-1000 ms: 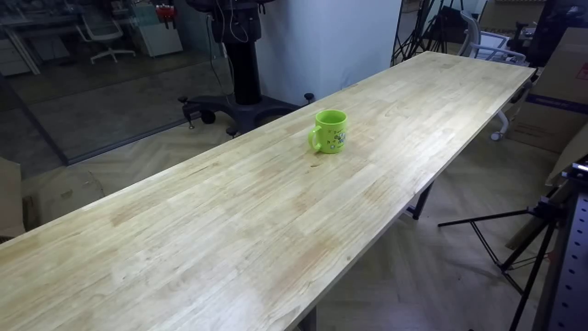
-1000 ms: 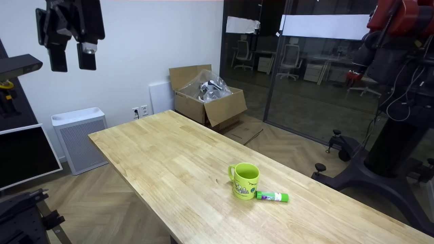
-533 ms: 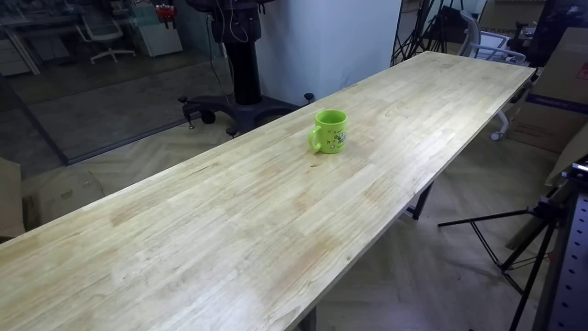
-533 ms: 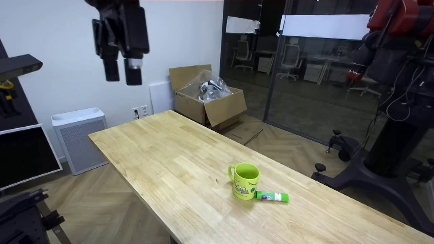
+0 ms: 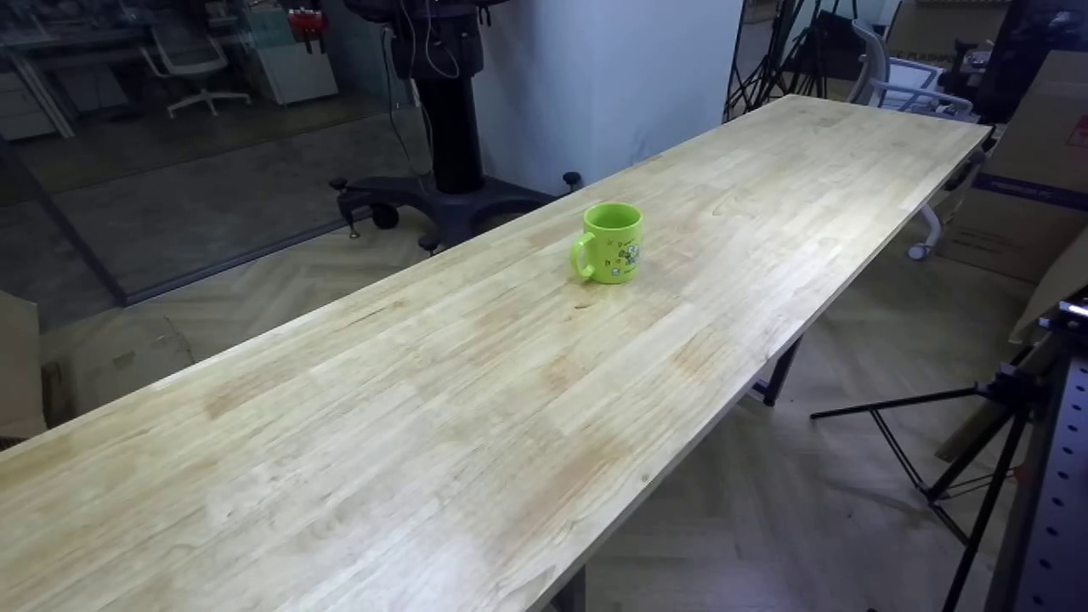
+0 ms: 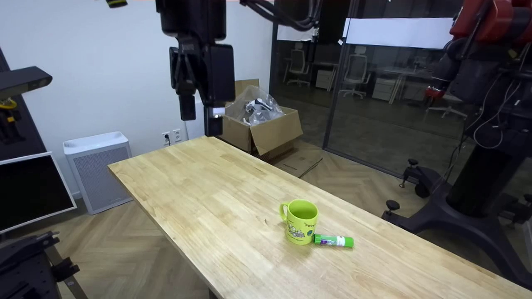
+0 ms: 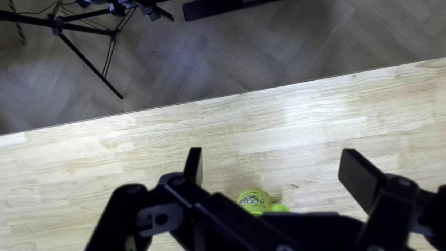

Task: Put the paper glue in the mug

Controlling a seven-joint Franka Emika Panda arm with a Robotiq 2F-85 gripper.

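Note:
The lime-green mug (image 5: 612, 255) stands upright on the wooden table (image 6: 232, 199). It shows in both exterior views (image 6: 298, 228), and in the wrist view (image 7: 253, 200) it is partly covered by my gripper's linkage. The paper glue, a green stick with a white and purple label (image 6: 333, 241), lies on its side against or very close to the mug's base. It is hidden in the other views. My gripper (image 6: 200, 118) is above the table, up and left of the mug in that exterior view. In the wrist view my gripper (image 7: 273, 164) is open, with nothing between its fingers.
An open cardboard box (image 6: 266, 124) stands on the floor past the table's end, with a white air purifier (image 6: 99, 170) nearby. A dark wheeled stand (image 5: 450, 170) is beside the table's long edge. A tripod (image 7: 83, 31) stands off the opposite edge.
My gripper has moved right and down in an exterior view, and more of the arm is in sight. It stays open. The mug and glue have not moved.

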